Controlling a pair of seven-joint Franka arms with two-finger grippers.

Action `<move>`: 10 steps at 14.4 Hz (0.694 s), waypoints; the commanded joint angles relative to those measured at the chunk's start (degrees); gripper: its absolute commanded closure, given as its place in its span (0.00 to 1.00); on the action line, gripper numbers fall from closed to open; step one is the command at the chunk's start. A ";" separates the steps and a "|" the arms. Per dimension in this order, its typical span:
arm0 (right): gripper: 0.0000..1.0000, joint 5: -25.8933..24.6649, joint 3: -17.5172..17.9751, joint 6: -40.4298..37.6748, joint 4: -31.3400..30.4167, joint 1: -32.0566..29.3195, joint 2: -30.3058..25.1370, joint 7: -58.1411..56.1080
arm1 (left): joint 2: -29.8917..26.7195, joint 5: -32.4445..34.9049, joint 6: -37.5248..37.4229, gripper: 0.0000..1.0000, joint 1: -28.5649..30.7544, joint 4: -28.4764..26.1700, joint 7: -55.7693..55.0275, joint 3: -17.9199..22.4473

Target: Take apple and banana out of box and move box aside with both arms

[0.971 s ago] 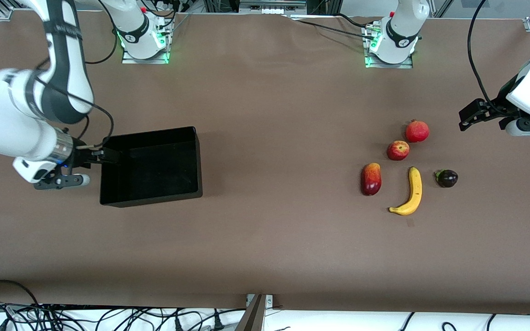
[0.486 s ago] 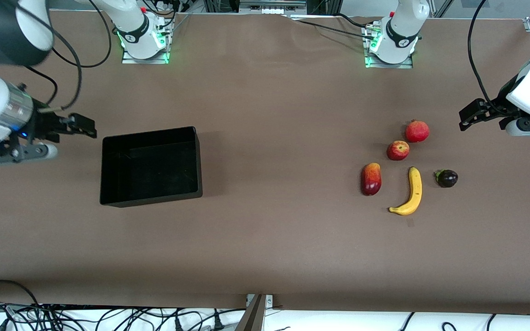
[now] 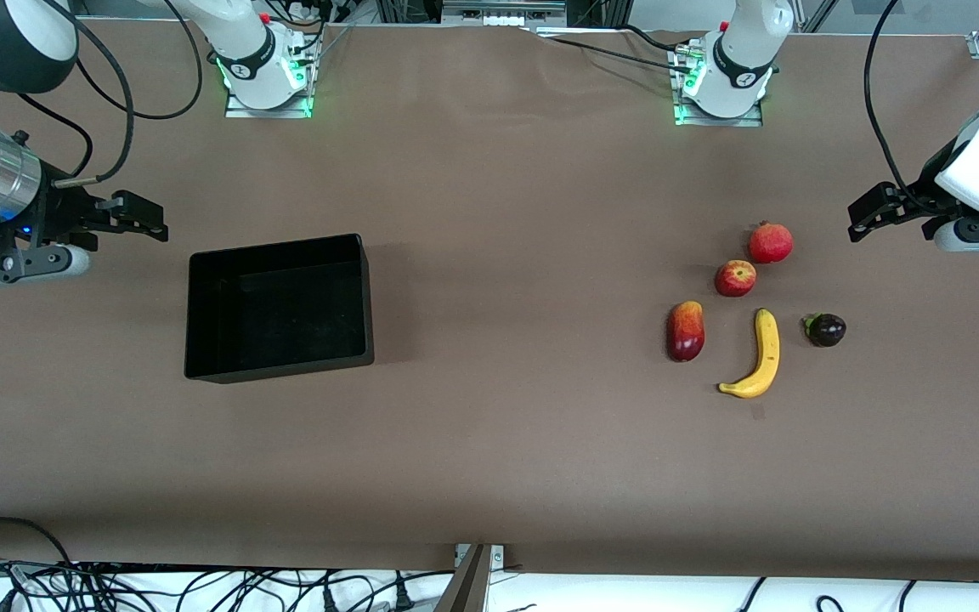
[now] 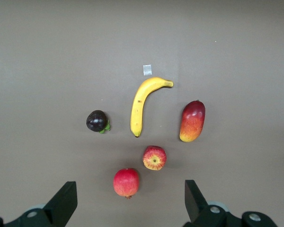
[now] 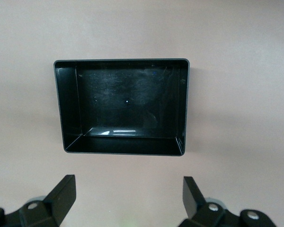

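Fruits lie in a loose cluster on the brown bench (image 3: 489, 459) toward the left arm's end. The banana (image 3: 759, 357) runs with its long axis toward the front camera, its lower tip curling toward the mango (image 3: 686, 331), which also lies lengthwise toward that camera. The apple (image 3: 735, 278) sits just beside the pomegranate (image 3: 771, 243), the pomegranate farther from the front camera. The dark purple fruit (image 3: 826, 330), green stem pointing at the banana, rests apart from the others.

The black box (image 3: 279, 307) sits toward the right arm's end, its long axis running along the bench, with nothing in it.

The left gripper (image 3: 863, 217) hangs over bare bench near the pomegranate, fingers (image 4: 62, 203) spread wide and holding nothing. The right gripper (image 3: 145, 219) hangs over bare bench beside the box, fingers (image 5: 61, 195) likewise spread, empty.
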 commanded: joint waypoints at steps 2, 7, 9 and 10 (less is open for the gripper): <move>0.00 -5.62 14.11 0.32 -5.73 -11.19 -7.47 0.49 | -0.73 0.95 -0.55 0.00 0.82 -0.32 1.00 -0.73; 0.00 -8.19 32.01 6.46 -18.28 -27.59 -18.18 1.10 | -0.73 0.95 -0.55 0.00 0.82 -0.32 1.00 -0.73; 0.00 -8.80 34.75 6.39 -18.14 -30.24 -18.29 0.93 | -0.73 0.95 -0.55 0.00 0.82 -0.32 1.00 -0.73; 0.00 -8.89 35.54 6.30 -17.17 -30.51 -18.11 0.84 | -0.73 0.95 -0.55 0.00 0.82 -0.32 1.00 -0.73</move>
